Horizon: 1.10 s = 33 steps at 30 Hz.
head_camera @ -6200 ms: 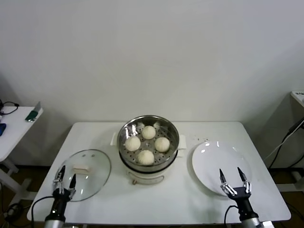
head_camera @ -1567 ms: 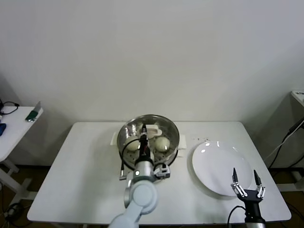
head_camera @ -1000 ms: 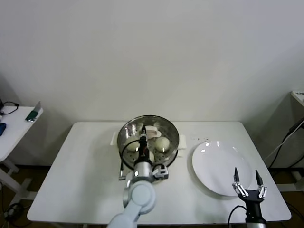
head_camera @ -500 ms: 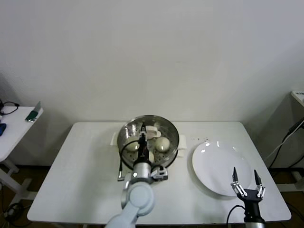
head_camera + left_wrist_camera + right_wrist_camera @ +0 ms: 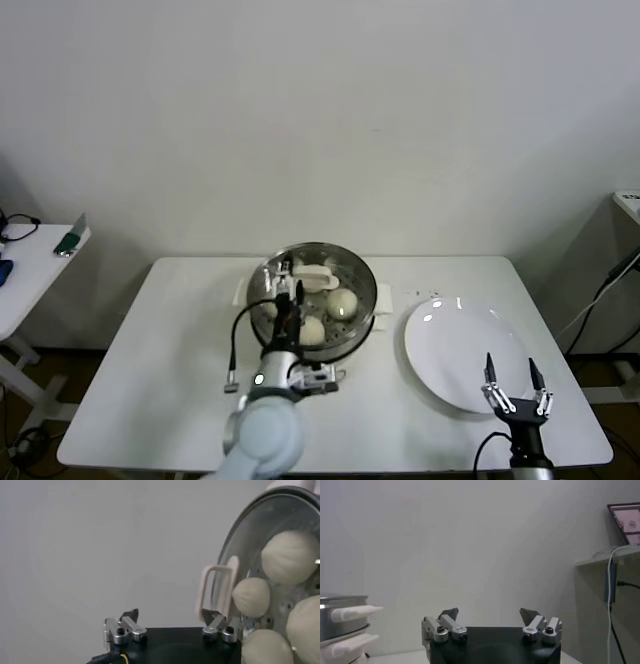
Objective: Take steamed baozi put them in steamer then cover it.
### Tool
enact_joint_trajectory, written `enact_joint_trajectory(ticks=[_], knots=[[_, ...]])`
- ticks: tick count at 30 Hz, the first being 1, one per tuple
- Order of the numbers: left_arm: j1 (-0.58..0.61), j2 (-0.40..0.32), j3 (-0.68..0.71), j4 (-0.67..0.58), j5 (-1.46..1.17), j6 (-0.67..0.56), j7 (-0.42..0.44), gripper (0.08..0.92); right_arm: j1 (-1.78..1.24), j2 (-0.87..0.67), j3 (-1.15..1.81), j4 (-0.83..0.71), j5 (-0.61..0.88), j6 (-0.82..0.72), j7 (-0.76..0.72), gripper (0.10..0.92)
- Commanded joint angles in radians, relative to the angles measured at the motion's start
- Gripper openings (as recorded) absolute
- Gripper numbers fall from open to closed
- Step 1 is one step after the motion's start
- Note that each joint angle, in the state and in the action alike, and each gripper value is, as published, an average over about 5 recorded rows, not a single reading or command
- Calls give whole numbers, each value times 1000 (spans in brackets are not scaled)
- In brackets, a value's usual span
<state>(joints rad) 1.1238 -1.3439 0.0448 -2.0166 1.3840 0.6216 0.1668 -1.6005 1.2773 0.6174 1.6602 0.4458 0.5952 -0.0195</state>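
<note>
Head view: cover (image 5: 312, 272) sits on steamer (image 5: 355, 322), left gripper (image 5: 283, 287) open.

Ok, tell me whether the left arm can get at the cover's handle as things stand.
Probably yes. The left hand hangs open over the steamer and its cover, the white handle close beside one finger with nothing between. The right hand sits far off by the plate.

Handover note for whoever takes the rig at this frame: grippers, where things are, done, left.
Left gripper: open, over the steamer, off the cover's handle.
Right gripper: open, parked at the near edge of the white plate.
Baozi: inside the steamer, under the glass cover, which sits on the pot.
Done: buns loaded, cover on.
Left: pull the left arm clear.
</note>
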Motion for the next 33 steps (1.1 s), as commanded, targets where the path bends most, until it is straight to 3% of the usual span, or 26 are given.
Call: enact_joint_trajectory(ticks=[1, 7, 11, 15, 18, 24, 28, 33], knots=[[-26, -26, 20, 16, 42, 26, 45, 807, -5, 3, 1, 55, -20, -58, 49, 823], [37, 80, -6, -135, -123, -14, -16, 822, -7, 17, 6, 82, -88, -114, 59, 823], [103, 148, -92, -190, -344, -91, -137, 823, -9, 17, 6, 62, -154, -149, 66, 823], [156, 165, -281, -209, -697, -212, -310, 823, -6, 14, 3, 37, -165, -165, 60, 823], [216, 165, -495, -203, -970, -335, -378, 823, 0, 10, 3, 19, -165, -166, 56, 823], [386, 204, -781, -119, -1486, -574, -314, 823, 5, -5, 0, -15, -145, -168, 47, 823], [475, 219, -794, -29, -1651, -708, -313, 823, 6, -13, -3, -22, -132, -172, 41, 823], [526, 178, -730, 44, -1699, -827, -289, 823, 6, -21, -5, -23, -128, -173, 39, 823]])
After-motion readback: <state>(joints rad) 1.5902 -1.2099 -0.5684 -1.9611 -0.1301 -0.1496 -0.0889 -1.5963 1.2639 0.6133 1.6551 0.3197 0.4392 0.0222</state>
